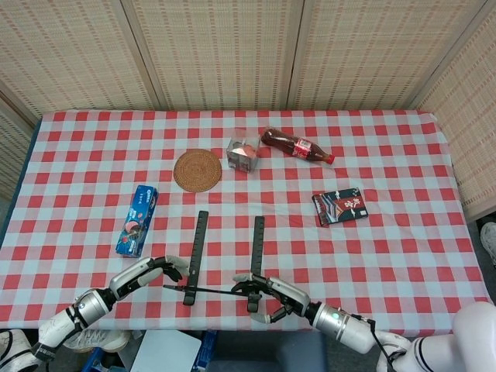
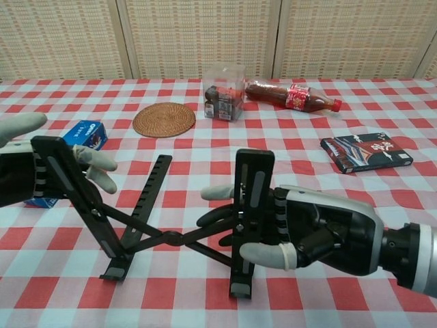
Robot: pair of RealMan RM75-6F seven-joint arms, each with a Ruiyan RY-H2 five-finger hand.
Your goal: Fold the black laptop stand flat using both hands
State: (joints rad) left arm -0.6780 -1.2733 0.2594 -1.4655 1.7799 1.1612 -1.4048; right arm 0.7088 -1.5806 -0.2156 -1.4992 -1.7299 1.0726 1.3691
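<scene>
Centrally, near the table's front edge, the black laptop stand (image 2: 171, 219) stood unfolded on the red-checked tablecloth (image 1: 387, 248), its two slotted rails lying flat, its two smooth bars rising toward the robot and joined low down by crossed struts. The left hand (image 2: 41, 167) sat behind the left bar's raised end, fingers spread past the bar; whether it actually clasped the bar could not be told. The right hand (image 2: 300, 229) lay against the right bar from the outer side, thumb and fingertips apart on either side of the bar, touching or nearly so, with no firm grip evident.

The stand appeared to be rigid metal, light, with hinged joints that would probably resist and then give suddenly. Its smooth painted bars looked liable to slip, so each bar seemed best taken near its upper end, well clear of the crossing struts where fingers might be pinched.

Of the containers, the clear plastic box (image 2: 225, 92) held dark and pink items too small to identify; the cola bottle (image 2: 290, 96) lay on its side, capped, holding dark liquid. The blue biscuit box (image 1: 136, 221) and the dark flat packet (image 1: 339, 206) were closed, their contents hidden. A woven coaster (image 1: 197, 170) lay just left of the clear box.
</scene>
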